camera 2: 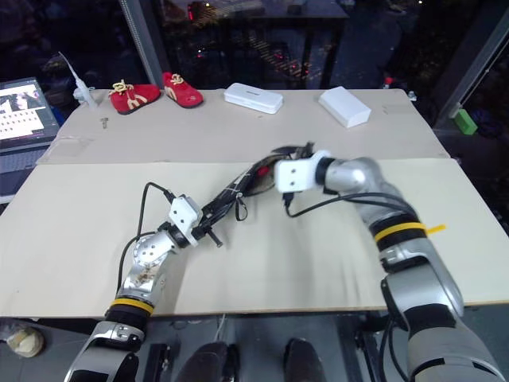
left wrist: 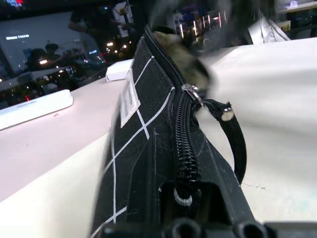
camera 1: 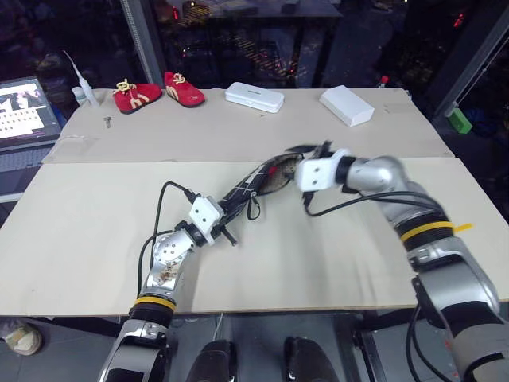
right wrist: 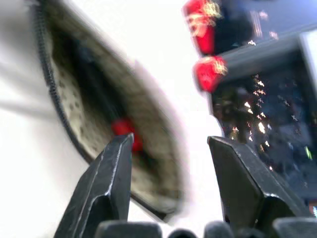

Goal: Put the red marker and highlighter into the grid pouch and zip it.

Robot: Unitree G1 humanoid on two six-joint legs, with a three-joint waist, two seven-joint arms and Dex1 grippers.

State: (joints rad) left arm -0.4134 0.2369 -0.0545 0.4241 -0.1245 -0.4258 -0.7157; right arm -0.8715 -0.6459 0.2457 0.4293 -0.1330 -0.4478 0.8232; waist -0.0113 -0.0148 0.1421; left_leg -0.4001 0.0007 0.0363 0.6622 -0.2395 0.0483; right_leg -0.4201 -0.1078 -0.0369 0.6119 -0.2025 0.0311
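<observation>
Grid pouch (camera 1: 256,181): soft black fabric with white grid lines, lifted above the middle of the counter (camera 1: 95,231), held by my left claw alone. Its mouth is open toward my right claw (camera 1: 312,153); the zipper is only part closed, with the slider and pull loop (left wrist: 232,135) partway along.

Red marker (right wrist: 127,133): a red end shows inside the open mouth, so I judge it already in. Highlighter: I cannot make it out.

Left claw (camera 1: 225,215): clamped shut on the closed end of the pouch. Right claw: fingers (right wrist: 106,186) apart, nothing between them, just beside the open mouth.

Handling, as I judge it: light, limp, prone to sag and buckle. Keep the closed end pinched taut; take the pull loop, not the cloth, and draw along the teeth.

Also on the counter's far edge: red shoes (camera 1: 159,91), white boxes (camera 1: 254,97).
</observation>
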